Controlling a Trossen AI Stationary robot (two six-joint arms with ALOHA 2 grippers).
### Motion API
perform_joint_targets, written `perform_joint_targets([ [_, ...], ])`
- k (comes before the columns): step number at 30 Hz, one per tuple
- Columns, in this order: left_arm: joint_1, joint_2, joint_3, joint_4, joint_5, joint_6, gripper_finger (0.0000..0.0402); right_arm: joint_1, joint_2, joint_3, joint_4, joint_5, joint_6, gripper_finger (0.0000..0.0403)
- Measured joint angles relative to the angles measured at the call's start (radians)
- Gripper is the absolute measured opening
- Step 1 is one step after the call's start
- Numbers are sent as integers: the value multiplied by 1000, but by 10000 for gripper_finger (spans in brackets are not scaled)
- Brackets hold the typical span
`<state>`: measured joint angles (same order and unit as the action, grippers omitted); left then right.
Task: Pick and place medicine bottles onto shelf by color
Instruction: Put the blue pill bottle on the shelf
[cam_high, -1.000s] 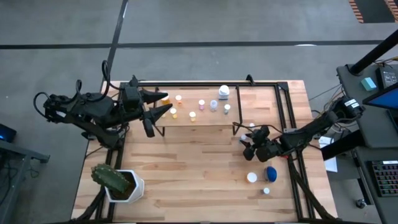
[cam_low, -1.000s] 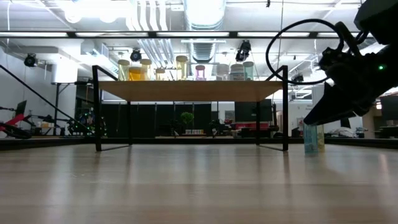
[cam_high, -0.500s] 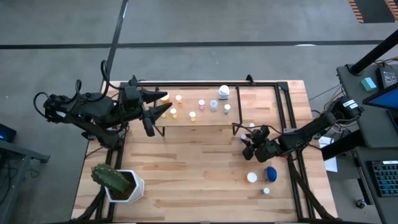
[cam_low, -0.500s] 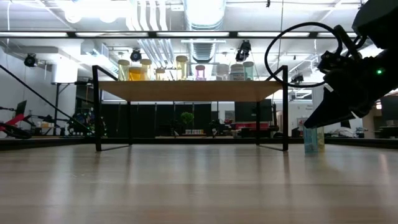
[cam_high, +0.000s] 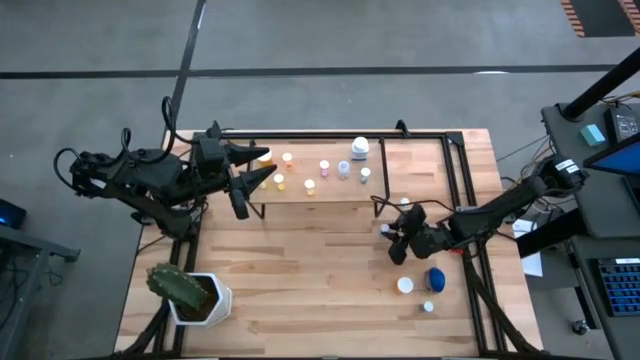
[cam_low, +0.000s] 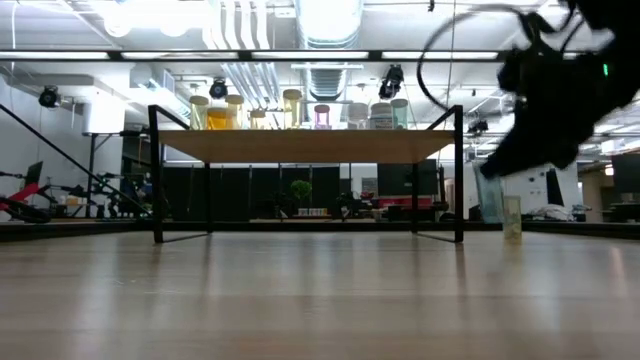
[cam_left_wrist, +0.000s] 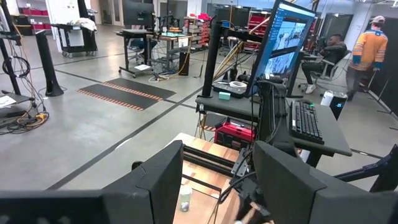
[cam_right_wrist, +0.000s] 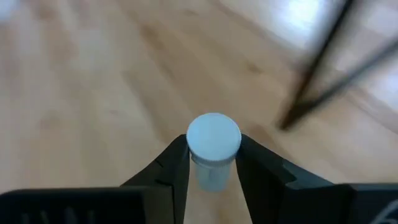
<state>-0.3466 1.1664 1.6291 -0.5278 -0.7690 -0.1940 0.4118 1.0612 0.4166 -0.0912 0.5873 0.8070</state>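
Note:
My right gripper (cam_high: 392, 238) is shut on a small pale-blue bottle with a white cap (cam_right_wrist: 213, 137), just in front of the shelf's right end. In the low view the bottle (cam_low: 490, 195) hangs clear of the table. The shelf (cam_high: 330, 192), light wood on black legs, carries several orange, pink and white bottles standing on their bases (cam_high: 324, 166). More bottles stand on the table: one (cam_high: 405, 202) by the shelf's right leg, a white-capped one (cam_high: 404, 285) and a wide blue one (cam_high: 436, 277). My left gripper (cam_high: 255, 167) is open and empty over the shelf's left end. My right gripper pinches the bottle's body just under the white cap (cam_right_wrist: 211, 167) between its two fingers (cam_right_wrist: 177, 163). The fingers slant down from the table's right side. The bottle stands upright in the hold, lifted clear of the table.
A white pot with a green cactus (cam_high: 190, 292) stands at the near left corner. A pale bottle (cam_low: 512, 218) stands on the table beside the lifted one. The shelf's black legs (cam_low: 458, 170) stand close to my right gripper. A small bottle (cam_high: 428, 306) stands near the front right.
My right gripper has shut on the pale-blue bottle and gone up a little. The bottle has come off the table and now hangs clear. The bottle that stood beside it has stayed where it was.

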Motion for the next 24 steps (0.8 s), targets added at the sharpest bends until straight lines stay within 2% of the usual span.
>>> perform_joint_targets([
  [3,0,0,0,-3,0,0,180,2,-15,95,-19,-80,-50,107],
  [6,0,0,0,-4,0,1,180,5,-5,212,-33,-93,-96,106],
  [14,0,2,-1,-4,0,28,180,-45,151,573,-68,88,-269,105],
  [19,0,2,-1,-4,0,36,180,-160,293,775,-203,95,-285,105],
  [24,0,2,-1,-3,0,48,180,-249,417,907,-308,89,-257,105],
])
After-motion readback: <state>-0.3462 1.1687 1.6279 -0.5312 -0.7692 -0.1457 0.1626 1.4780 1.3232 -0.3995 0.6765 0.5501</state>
